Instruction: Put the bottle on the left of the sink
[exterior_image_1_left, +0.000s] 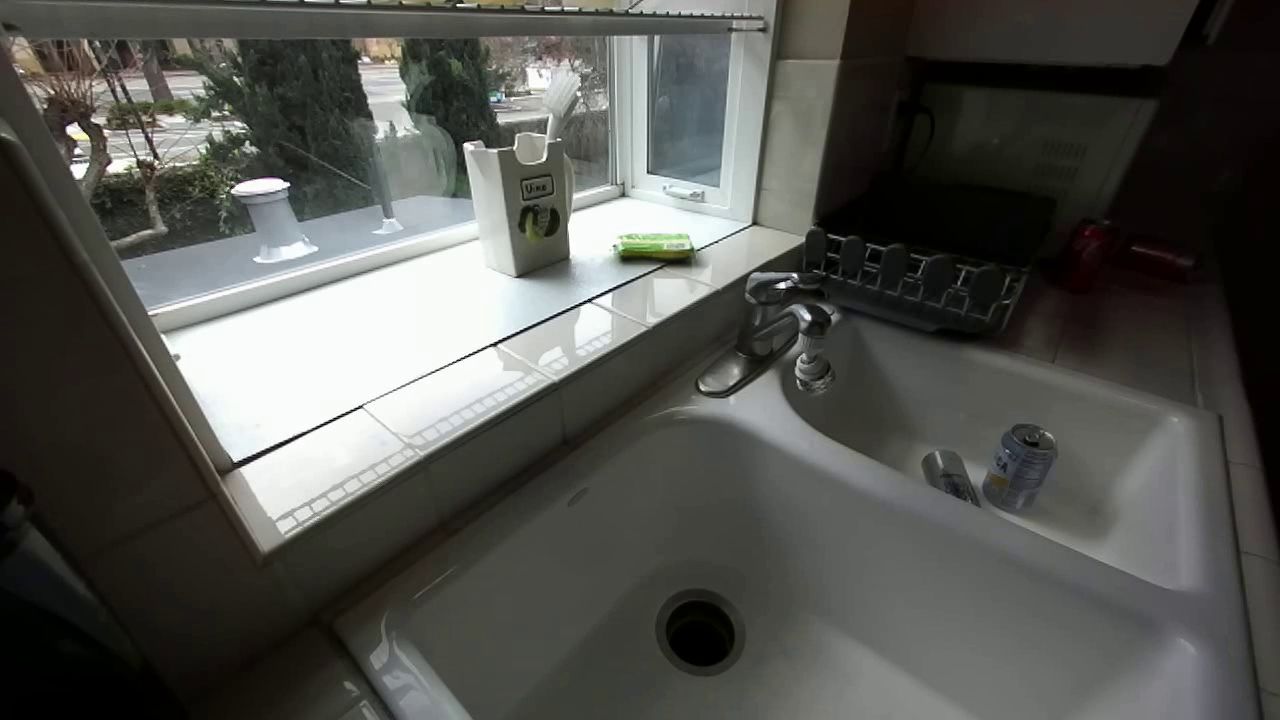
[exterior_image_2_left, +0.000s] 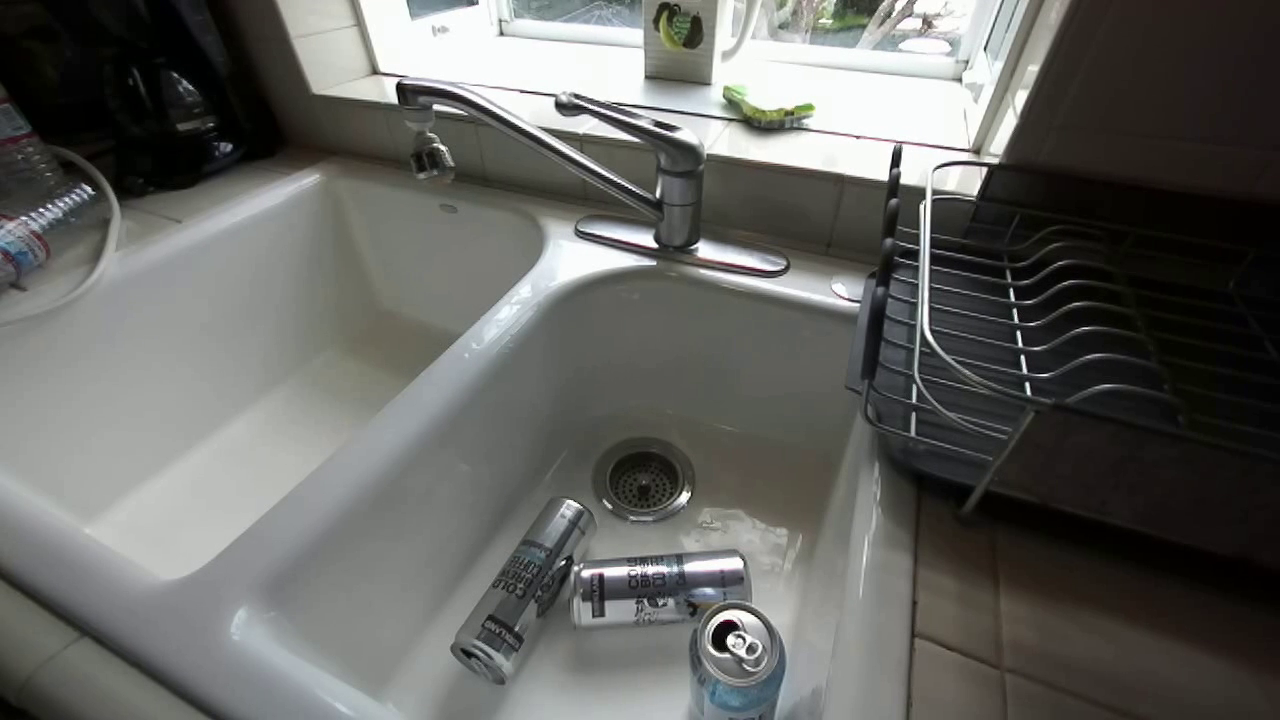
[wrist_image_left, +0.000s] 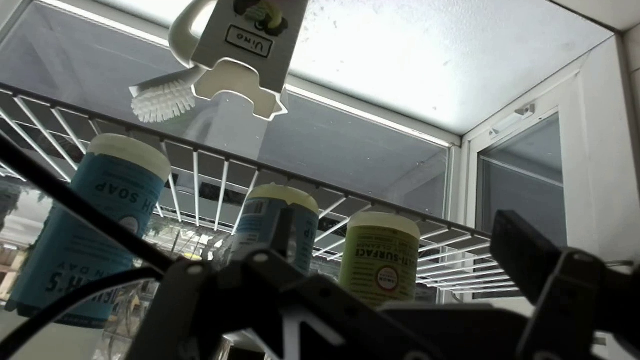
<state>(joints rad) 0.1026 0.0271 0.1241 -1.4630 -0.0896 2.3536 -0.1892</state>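
Gaping low in the wrist view, the black two-fingered tool (wrist_image_left: 395, 235) holds nothing. A green-labelled plastic bottle (wrist_image_left: 380, 257) shows near centre, blue-labelled plastic bottles (wrist_image_left: 87, 250) leftward; the task's bottle cannot be singled out. Grasp and placement left of the white double-basin sink (exterior_image_2_left: 400, 400) apparently remain.
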